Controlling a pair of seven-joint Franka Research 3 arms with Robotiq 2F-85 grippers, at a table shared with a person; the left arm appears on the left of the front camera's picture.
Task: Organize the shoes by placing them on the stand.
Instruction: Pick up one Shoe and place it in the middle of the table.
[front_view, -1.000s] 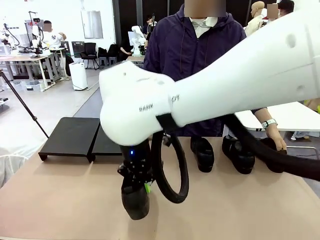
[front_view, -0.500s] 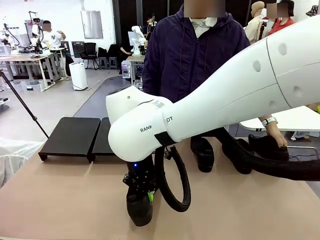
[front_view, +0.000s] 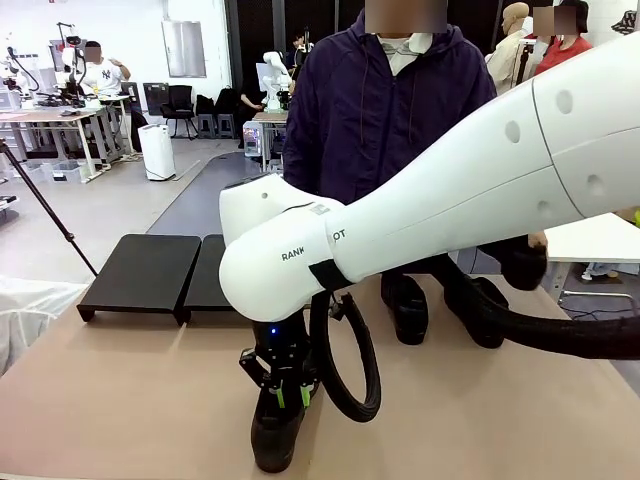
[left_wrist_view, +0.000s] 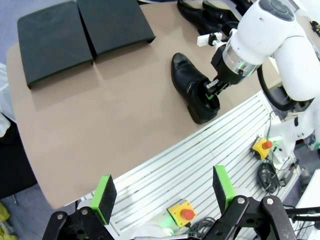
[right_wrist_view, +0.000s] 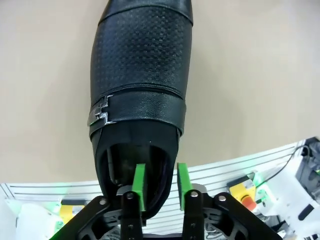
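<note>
One shoe (front_view: 275, 435) (left_wrist_view: 192, 92) (right_wrist_view: 140, 75) is seen resting on its sole on the tan table (front_view: 120, 400), close to the near edge and well apart from the stand (front_view: 140, 270) (left_wrist_view: 50, 40), whose two black platforms are set side by side at the far left with no shoe placed on them yet. The heel collar is straddled by the right gripper (front_view: 290, 392) (right_wrist_view: 160, 182): its green pads (right_wrist_view: 139, 185) are parted a little, one inside the opening and one outside, and no firm clamp on the leather can be made out. Two more shoes (front_view: 405, 305) are lined up at the far right in front of the person (front_view: 390, 120); a dark shape at the person's hand (front_view: 540, 242) is largely hidden by the arm and cannot be identified. The left gripper (left_wrist_view: 164, 190) is held high above the near edge with its fingers spread wide and nothing between them. Trouble could be caused if a pad were caught on the collar during a lift, so that the shoe is tipped or dragged over the edge; a grip on glossy, thin leather could also be lost in transit, and the black cable loop (front_view: 345, 350) hanging beside the shoe could be snagged. The tabletop is matte and bare between shoe and stand, and is bordered by a ridged metal rail (left_wrist_view: 200, 150) carrying yellow stop buttons (left_wrist_view: 182, 215). Beyond, an open workroom with desks and chairs is visible.
</note>
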